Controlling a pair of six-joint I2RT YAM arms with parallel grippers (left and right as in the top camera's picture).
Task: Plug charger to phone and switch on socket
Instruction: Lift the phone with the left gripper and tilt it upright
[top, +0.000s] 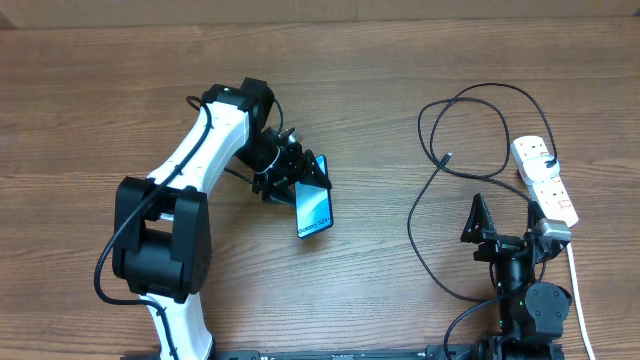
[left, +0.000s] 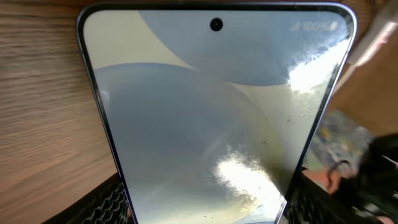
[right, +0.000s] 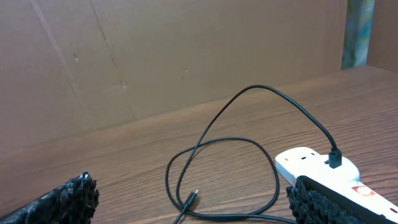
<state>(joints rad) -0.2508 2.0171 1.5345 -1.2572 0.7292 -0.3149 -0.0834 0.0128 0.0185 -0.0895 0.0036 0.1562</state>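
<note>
My left gripper (top: 300, 178) is shut on the phone (top: 314, 207), a slim smartphone with a light blue screen, and holds it tilted above the table. In the left wrist view the phone's screen (left: 211, 118) fills the frame between the two fingers. The charger (top: 440, 140) is a thin black cable looping on the table at the right; its connector tip (right: 193, 198) lies free on the wood and its other end is plugged into the socket (top: 545, 178), a white power strip. My right gripper (top: 505, 215) is open and empty, just in front of the cable loop beside the socket.
The socket's thick white cord (top: 578, 290) runs toward the front edge at the right. A brown cardboard wall (right: 174, 56) stands behind the table. The cable's lower loop (top: 425, 255) curves past the right arm's base.
</note>
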